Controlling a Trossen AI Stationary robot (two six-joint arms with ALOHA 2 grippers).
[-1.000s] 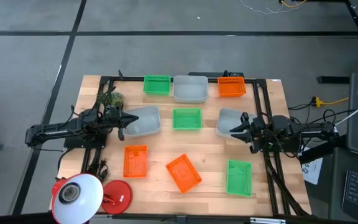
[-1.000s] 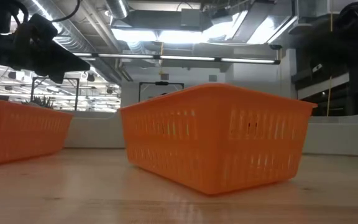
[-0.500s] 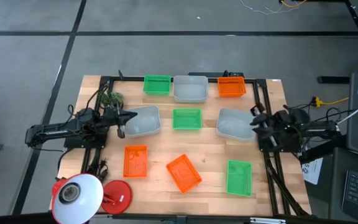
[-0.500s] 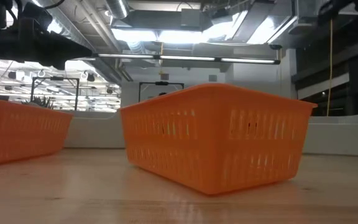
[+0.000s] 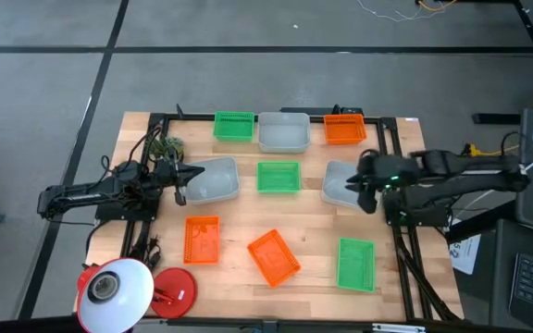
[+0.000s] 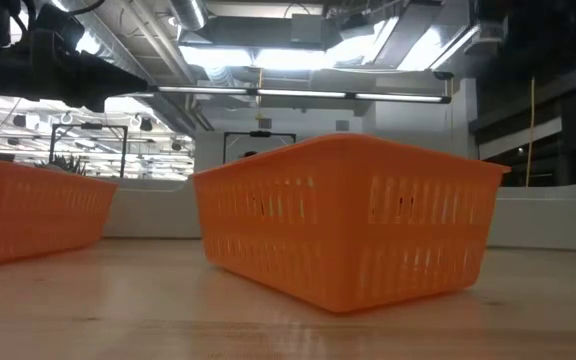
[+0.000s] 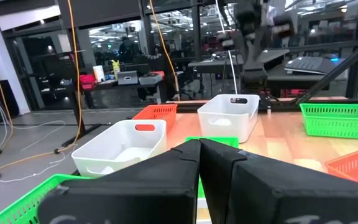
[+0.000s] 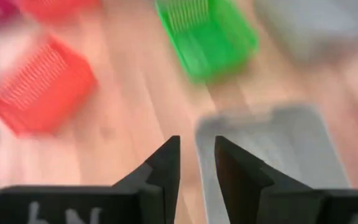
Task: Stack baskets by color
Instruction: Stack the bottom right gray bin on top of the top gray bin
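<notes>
Spreading across the wooden tabletop [image 5: 248,282] are nine baskets, none stacked and none bearing readable writing: three grey-white baskets [image 5: 283,131], three green baskets [image 5: 278,177], three orange baskets [image 5: 273,257]. Bare wood lies along the near edge. The right hand [image 5: 364,185], fingers slightly parted around nothing, hovers over the right grey-white basket [image 5: 342,184]; the left hand [image 5: 181,179], closed and empty, waits beside another.

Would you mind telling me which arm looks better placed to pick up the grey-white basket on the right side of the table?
The right. Its gripper hovers over that grey-white basket with jaws apart, near the basket's edge. The left gripper is shut, across the table by the other grey-white basket.
</notes>
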